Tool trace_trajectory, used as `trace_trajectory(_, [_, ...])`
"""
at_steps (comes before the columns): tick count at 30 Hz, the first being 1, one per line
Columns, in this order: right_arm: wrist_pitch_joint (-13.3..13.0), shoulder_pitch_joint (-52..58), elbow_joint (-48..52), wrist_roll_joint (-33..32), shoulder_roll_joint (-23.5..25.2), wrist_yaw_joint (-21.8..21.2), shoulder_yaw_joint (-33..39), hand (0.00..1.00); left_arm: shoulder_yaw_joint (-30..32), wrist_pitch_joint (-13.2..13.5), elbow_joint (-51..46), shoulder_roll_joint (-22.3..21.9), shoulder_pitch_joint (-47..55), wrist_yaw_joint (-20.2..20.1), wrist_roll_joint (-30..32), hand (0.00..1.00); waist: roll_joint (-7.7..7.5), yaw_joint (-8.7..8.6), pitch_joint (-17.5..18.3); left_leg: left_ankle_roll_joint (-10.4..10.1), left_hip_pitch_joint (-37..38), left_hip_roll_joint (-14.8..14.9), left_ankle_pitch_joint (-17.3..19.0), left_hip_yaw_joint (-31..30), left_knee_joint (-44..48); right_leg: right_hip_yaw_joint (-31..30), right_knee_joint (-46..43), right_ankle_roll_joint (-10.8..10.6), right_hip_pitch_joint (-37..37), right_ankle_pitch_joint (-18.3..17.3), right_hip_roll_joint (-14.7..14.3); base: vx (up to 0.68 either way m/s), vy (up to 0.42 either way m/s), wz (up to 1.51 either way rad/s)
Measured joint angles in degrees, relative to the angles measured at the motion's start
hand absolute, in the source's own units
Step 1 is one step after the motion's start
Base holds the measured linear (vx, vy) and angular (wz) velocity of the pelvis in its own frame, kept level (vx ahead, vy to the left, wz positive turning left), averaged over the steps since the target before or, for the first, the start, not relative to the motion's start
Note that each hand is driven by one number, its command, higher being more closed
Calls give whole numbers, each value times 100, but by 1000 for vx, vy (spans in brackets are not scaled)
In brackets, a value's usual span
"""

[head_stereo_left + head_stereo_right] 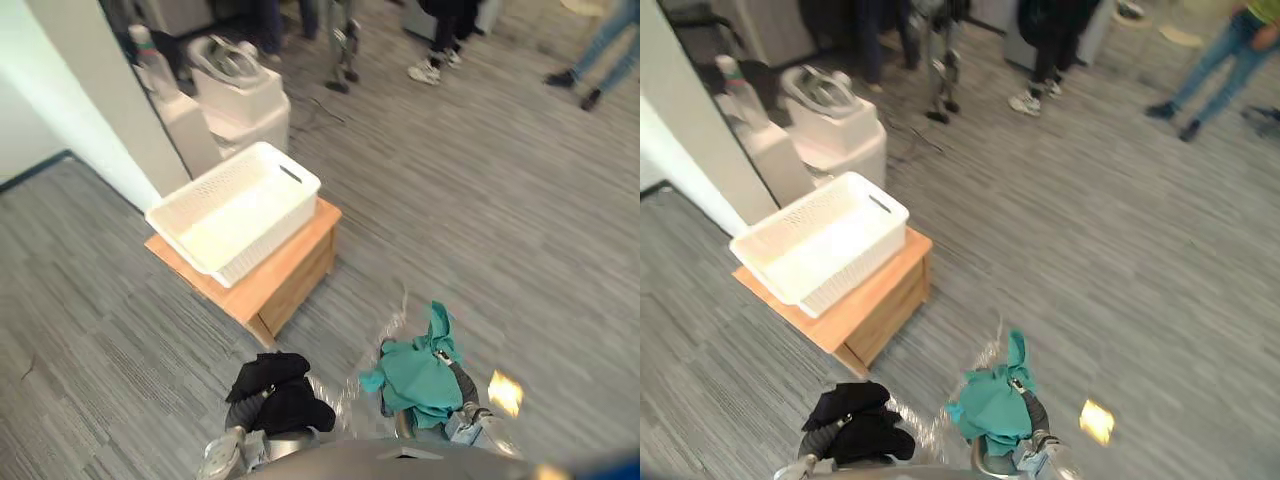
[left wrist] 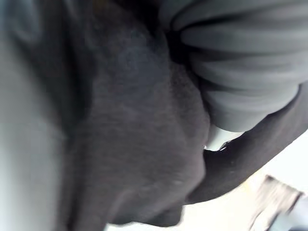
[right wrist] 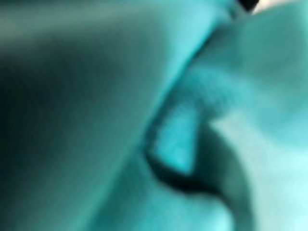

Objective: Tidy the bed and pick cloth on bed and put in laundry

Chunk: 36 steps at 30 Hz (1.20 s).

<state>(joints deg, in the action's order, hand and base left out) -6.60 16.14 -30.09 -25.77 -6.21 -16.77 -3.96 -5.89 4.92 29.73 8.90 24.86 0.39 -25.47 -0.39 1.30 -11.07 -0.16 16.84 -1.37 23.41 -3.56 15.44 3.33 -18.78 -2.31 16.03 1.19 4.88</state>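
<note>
Two cloths are off the floor, one per arm, low in the head view. The black cloth (image 1: 280, 390) is bunched at about 7 o'clock over our left hand (image 2: 240, 72), and the teal cloth (image 1: 420, 370) lies at about 5 o'clock, draped over our right hand (image 1: 462, 385). In each wrist view the fabric lies right against the hand, and each hand is clamped on its bundle. The white laundry basket (image 1: 262, 250) sits empty at about 10 o'clock on a low wooden stand (image 1: 295, 265), well apart from both bundles.

We judge the step in hand to be the carry to the basket. To do it well we would close the distance first rather than reach from here. The left arm looks nearer, so the black cloth should go first: bring it above the rim, past the wall, and release only once its bulk hangs inside. The teal cloth has a loose tail pointing toward 12 o'clock that could snag the rim or trail outside, so we would lower it deep into the middle. People's legs (image 1: 437, 45) stand at 12 to 1 o'clock, well beyond the basket, so we should not swing wide that way.
</note>
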Motion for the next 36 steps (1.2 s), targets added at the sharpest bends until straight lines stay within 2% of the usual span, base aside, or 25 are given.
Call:
trace_trajectory(1, [12,-178,-10,1,-11,12,-1,100,6,47,-13,-61,5,-25,-95,100,30,-13,30,-235,-355,149,-166,219,765,133,-110,115,-92,-233,-38,518,-253,36])
trace_trajectory(2, [10,-253,-8,0,-27,11,0,100,28,74,-25,-108,-4,-35,-104,100,84,-15,5,-328,-576,227,-324,385,1238,212,-93,155,-186,-327,-37,486,-272,67])
trace_trajectory(3, [5,-318,10,1,-117,7,38,100,83,73,-39,-206,-108,-79,-187,100,238,-85,-134,-450,-1043,562,-823,806,2441,414,196,206,-656,-418,-70,449,-257,86])
trace_trajectory(4, [9,-328,-17,9,-154,17,67,100,150,29,-118,-289,-169,-218,-219,100,319,-67,-240,-338,-1368,958,-747,1367,3138,659,495,304,-1136,-467,-78,431,-239,95])
trace_trajectory(5, [9,-301,-33,14,-177,17,107,100,161,20,-181,-306,-168,-271,-217,100,334,-58,-262,-285,-1456,1071,-673,1615,3229,739,595,349,-1345,-508,-55,386,-211,78])
trace_trajectory(7, [-10,-302,-71,13,-223,12,199,100,152,-11,-328,-340,-123,-343,-216,100,323,-22,-266,-204,-1643,1122,-597,2162,2875,1025,877,374,-1817,-631,100,300,-154,57])
trace_trajectory(8, [-41,-344,-69,15,-226,-23,294,100,141,-55,-401,-366,-137,-422,-217,100,323,-25,-264,-208,-1729,1112,-641,2559,2199,1243,1059,306,-2054,-636,160,298,-118,62])
trace_trajectory(10, [-108,-434,-68,24,-239,-37,355,100,115,-95,-419,-425,-180,-461,-214,100,341,-46,-251,-145,-1781,1108,-942,3163,1121,1570,1273,265,-2276,-671,164,332,-68,88])
trace_trajectory(11, [-139,-468,-22,25,-297,-16,368,100,-30,-124,-419,-424,-214,-489,-207,100,337,-91,-214,80,-1778,1054,-1521,3650,356,2006,1346,168,-2474,-772,163,372,9,112])
trace_trajectory(13, [-139,-478,3,24,-343,51,451,100,-134,-149,-417,-425,-272,-519,-200,100,331,-154,-167,242,-1772,955,-1869,3812,-46,2359,1320,66,-2609,-887,159,371,66,130])
trace_trajectory(16, [-141,-664,15,12,-323,190,567,100,-129,-151,-431,-392,-304,-548,-192,100,191,-47,-62,340,-1652,631,-1892,3661,-653,2663,1197,-113,-2653,-1009,271,229,98,73])
trace_trajectory(18, [-156,-801,266,14,-282,214,555,100,-142,-171,-444,-352,-314,-553,-180,100,18,-1,-39,353,-1465,387,-1900,3523,-982,2787,801,-238,-2651,-1203,504,217,107,48])
trace_trajectory(19, [-215,-843,428,11,-289,265,564,100,-182,-248,-445,-353,-329,-558,-82,100,6,-28,-42,337,-1311,264,-1877,3371,-1164,2816,224,-357,-2604,-1285,698,152,107,56])
trace_trajectory(20, [-264,-856,477,7,-294,311,582,100,-241,-306,-445,-340,-341,-570,-30,100,14,-50,-37,344,-1219,222,-1852,3262,-1257,2795,-278,-348,-2491,-1310,840,180,136,74])
trace_trajectory(21, [-321,-837,616,9,-294,381,652,100,-330,-361,-459,-296,-351,-662,36,100,-11,-63,-43,384,-1039,113,-1773,3018,-1373,2627,-1624,-197,-2062,-1191,1202,240,117,95])
trace_trajectory(22, [-438,-848,691,9,-275,436,702,100,-388,-416,-461,-197,-384,-707,120,100,-78,-132,-87,438,-893,67,-1681,2722,-1319,2077,-2782,-3,-1511,-1102,1354,272,80,106])
trace_trajectory(24, [-481,-809,1058,18,-282,502,875,100,-500,-474,-438,-56,-431,-740,254,100,-89,-241,-103,439,-793,135,-1621,2307,-1298,1356,-2844,-20,-1052,-1607,1006,294,5,125])
trace_trajectory(26, [-554,-779,1804,25,-282,538,1119,100,-508,-475,-364,74,-430,-738,229,100,-106,-362,-92,388,-735,157,-1578,1925,-1311,638,-2199,-52,-631,-1694,596,292,-36,121])
trace_trajectory(27, [-637,-781,2502,42,-289,545,1282,100,-525,-465,-293,167,-422,-721,227,100,-124,-492,-86,308,-691,199,-1494,1669,-1273,-111,-1608,-181,-426,-1618,293,287,-94,101])
trace_trajectory(29, [-675,-787,3059,91,-323,532,1357,100,-549,-417,-173,246,-414,-686,147,100,-181,-551,-52,163,-639,223,-1319,1478,-1122,-412,-1081,-331,-355,-1311,175,298,-120,83])
trace_trajectory(30, [-698,-822,3301,173,-362,450,1354,100,-568,-365,-118,363,-348,-622,108,100,-360,-515,65,17,-527,167,-1185,1419,-1038,-461,-704,-274,-413,-473,187,407,-153,34])
trace_trajectory(31, [-689,-1036,3363,250,-496,309,1357,100,-539,-325,8,391,-347,-547,-66,100,-395,-410,177,-107,-520,238,-1109,1421,-970,-391,-380,-166,-618,-748,156,425,-155,9])
trace_trajectory(33, [-604,-1409,3474,309,-848,163,1374,100,-533,-260,85,230,-539,-503,-150,100,-99,-454,143,-215,-594,511,-1079,1412,-953,-189,137,-77,-837,-621,-58,308,-102,16])
trace_trajectory(35, [-415,-1605,3653,461,-1081,34,1401,100,-519,-211,89,77,-594,-505,-243,100,69,-484,166,-377,-575,637,-1178,1425,-1133,-53,396,-3,-977,-571,-166,285,-76,22])
trace_trajectory(36, [-314,-1663,3764,514,-1125,-25,1428,100,-522,-211,89,49,-610,-508,-255,100,74,-483,170,-441,-542,663,-1252,1449,-1188,-44,509,28,-1057,-551,-196,247,-79,4])
